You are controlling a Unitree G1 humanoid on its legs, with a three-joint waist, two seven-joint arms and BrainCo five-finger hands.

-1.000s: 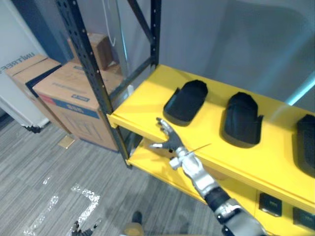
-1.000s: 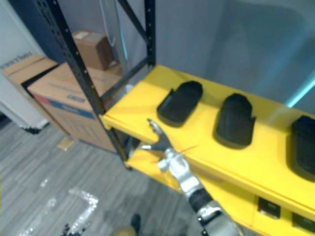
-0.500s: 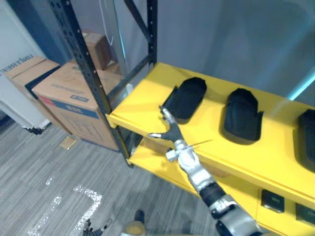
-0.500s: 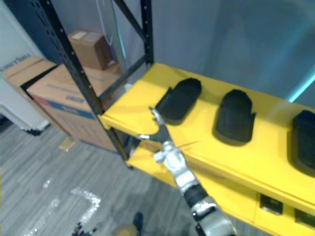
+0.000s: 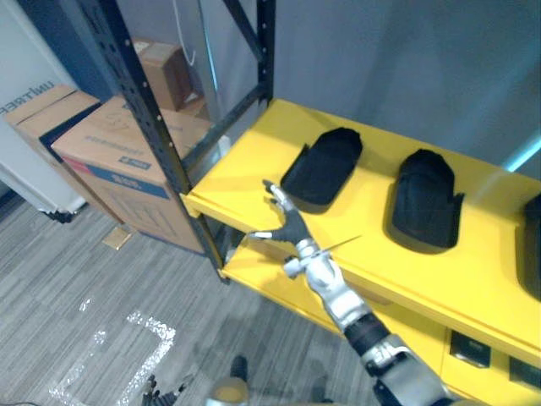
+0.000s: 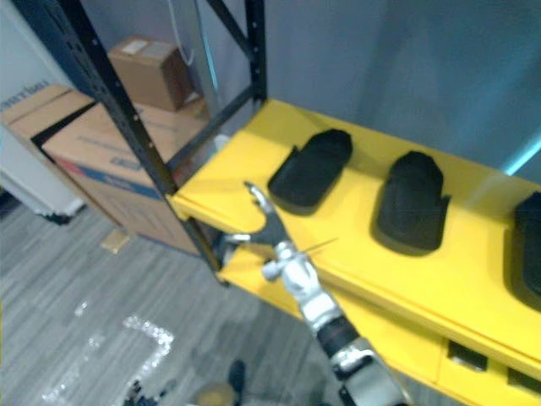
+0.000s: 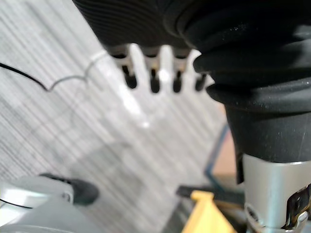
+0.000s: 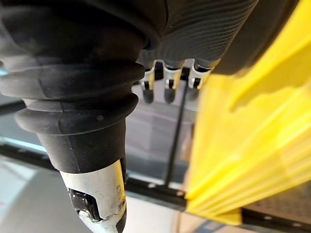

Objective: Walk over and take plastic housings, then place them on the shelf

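The right hand (image 5: 285, 225) is spread wide, fingers straight and fanned, thumb out to the side, and it holds nothing. It hangs at the front edge of the yellow shelf (image 5: 243, 169), close to the shelf's left front corner, with the silver-grey arm running back from it across the front of the shelf. Its fingertips point up toward the shelf's surface. In its own wrist view the straight fingers (image 8: 167, 86) show beside the shelf's yellow edge.

Three black plastic housings lie on the shelf in a row, hollow side up. The left housing (image 5: 325, 166) is the one nearest the right hand, just past the fingertips and apart from them, lying at a slant to the shelf's front edge. The middle housing (image 5: 427, 200) sits farther along the shelf, clear of the first. The right housing (image 5: 534, 245) is at the far right of the shelf and is cut off by the picture's edge.

Under the shelf is a lower shelf (image 5: 260, 272), also yellow. A black perforated post (image 5: 139, 93) stands at the shelf's left front corner. To the left of the shelf a large cardboard box (image 5: 110, 139) stands on the grey striped floor (image 5: 68, 288), and a small box (image 5: 161, 61) sits behind it.

The left hand (image 7: 153, 77) hangs well away from the shelf, above the floor, its fingers straight and loose, empty.
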